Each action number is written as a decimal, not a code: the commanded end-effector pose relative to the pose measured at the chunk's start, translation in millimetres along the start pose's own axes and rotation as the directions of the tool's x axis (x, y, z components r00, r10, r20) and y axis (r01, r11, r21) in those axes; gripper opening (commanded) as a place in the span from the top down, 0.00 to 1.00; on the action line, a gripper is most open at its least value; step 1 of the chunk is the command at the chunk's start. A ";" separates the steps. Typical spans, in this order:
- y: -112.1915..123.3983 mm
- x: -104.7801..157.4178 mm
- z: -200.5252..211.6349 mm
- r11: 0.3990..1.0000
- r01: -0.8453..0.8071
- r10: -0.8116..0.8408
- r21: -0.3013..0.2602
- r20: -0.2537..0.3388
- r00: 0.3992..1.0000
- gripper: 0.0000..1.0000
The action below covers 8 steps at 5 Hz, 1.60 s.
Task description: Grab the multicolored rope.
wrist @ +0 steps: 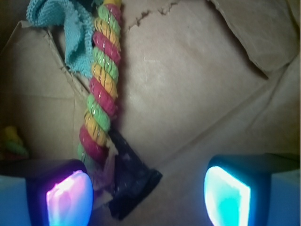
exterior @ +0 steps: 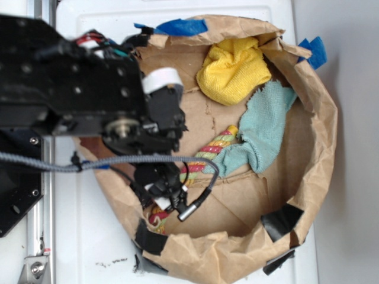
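The multicolored rope (wrist: 100, 89), twisted from red, yellow and green strands, lies on the brown paper floor of the bag. In the exterior view the multicolored rope (exterior: 211, 152) runs from the teal cloth toward the lower left, partly hidden behind the arm. My gripper (wrist: 148, 197) is open, hovering over the rope's near end. The left pad (wrist: 70, 197) glows pink and sits just beside the rope; the right pad (wrist: 226, 197) glows cyan over bare paper. In the exterior view the gripper (exterior: 161, 188) is low inside the bag.
A teal woven cloth (exterior: 263, 133) lies against the rope's side. A yellow terry cloth (exterior: 233, 70) lies at the back. The brown paper bag wall (exterior: 323, 136) rings everything. A piece of black tape (wrist: 131, 181) lies next to the rope's near end.
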<state>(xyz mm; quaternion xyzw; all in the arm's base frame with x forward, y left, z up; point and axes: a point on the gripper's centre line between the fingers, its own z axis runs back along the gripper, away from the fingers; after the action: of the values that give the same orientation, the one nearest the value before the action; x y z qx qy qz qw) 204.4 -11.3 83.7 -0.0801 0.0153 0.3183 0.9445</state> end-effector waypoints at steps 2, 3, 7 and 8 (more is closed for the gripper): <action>-2.7 5.0 19.2 0.997 -0.060 0.066 -0.046 0.132 0.989 0.00; -4.7 5.8 16.3 0.997 -0.075 0.077 -0.020 0.128 0.989 0.00; -32.9 56.3 -32.3 0.994 -0.078 0.071 0.072 0.094 0.993 0.00; -32.9 56.3 -32.3 0.994 -0.078 0.071 0.072 0.094 0.993 0.00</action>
<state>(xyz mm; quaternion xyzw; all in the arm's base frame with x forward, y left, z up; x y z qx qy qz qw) 262.5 -11.7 39.8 -0.0169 0.0129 0.3507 0.9363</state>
